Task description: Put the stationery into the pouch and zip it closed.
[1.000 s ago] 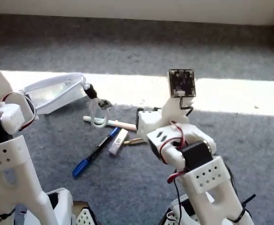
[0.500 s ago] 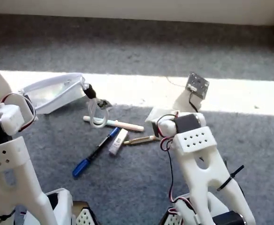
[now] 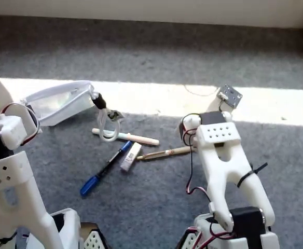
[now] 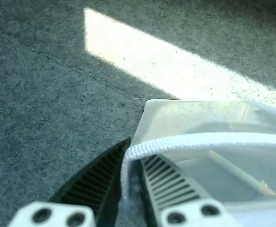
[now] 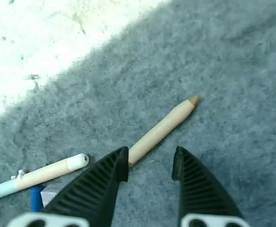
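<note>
Grey carpet (image 3: pixel 156 46) w/ a sunlit band across it; clear pouch (image 3: pixel 58 101) lies at the far-left side, partly in the light, and the left gripper (image 4: pixel 134 153) is clamped on its zip rim (white webbing edge pinched between the ribbed jaws). Right gripper (image 5: pixel 150 156) hangs w/ jaws apart, holding nothing, directly over one end of the wooden pencil (image 5: pixel 164 127), which lies flat approx. mid-carpet. Blue pen (image 3: pixel 106 167), white-and-pale-blue pen (image 3: pixel 125 137) and small white eraser (image 3: pixel 131 156) lie loose between pouch and pencil, all outside the pouch.
</note>
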Controlling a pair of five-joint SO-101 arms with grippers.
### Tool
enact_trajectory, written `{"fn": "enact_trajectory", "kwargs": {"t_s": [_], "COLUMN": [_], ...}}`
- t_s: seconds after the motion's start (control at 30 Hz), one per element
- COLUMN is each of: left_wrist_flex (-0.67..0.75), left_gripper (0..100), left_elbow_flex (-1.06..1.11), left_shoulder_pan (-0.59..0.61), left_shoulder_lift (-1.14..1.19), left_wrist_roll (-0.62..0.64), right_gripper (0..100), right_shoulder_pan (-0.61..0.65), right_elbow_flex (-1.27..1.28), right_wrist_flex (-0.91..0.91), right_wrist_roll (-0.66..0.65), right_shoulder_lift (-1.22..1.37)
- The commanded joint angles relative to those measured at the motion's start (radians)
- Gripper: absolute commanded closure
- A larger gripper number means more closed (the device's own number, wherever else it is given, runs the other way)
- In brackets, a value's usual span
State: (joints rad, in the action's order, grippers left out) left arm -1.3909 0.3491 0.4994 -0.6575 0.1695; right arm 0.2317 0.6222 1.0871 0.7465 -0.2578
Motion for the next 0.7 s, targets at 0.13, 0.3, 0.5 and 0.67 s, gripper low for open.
{"fn": "enact_trajectory", "kwargs": {"t_s": [0.13,0.3,0.5,0.67], "left_wrist_flex": [0.009,0.009,0.009,0.009], "left_gripper": [99,99,99,99], "left_elbow_flex": [0.019,0.018,0.018,0.018], "left_shoulder_pan": [0.007,0.005,0.005,0.005], "left_shoulder_lift": [0.001,0.001,0.001,0.001], "left_wrist_roll": [0.006,0.006,0.006,0.006], "right_gripper": [84.7,84.7,84.7,84.8], "right_shoulder_pan": [-0.044,-0.059,-0.061,-0.061], "right_elbow_flex": [-0.119,-0.154,-0.194,-0.199], "right_wrist_flex": [0.008,0.013,0.015,0.015], "right_wrist_roll": [0.014,0.012,0.008,0.005], "right_shoulder_lift": [0.099,0.199,0.282,0.317]}}
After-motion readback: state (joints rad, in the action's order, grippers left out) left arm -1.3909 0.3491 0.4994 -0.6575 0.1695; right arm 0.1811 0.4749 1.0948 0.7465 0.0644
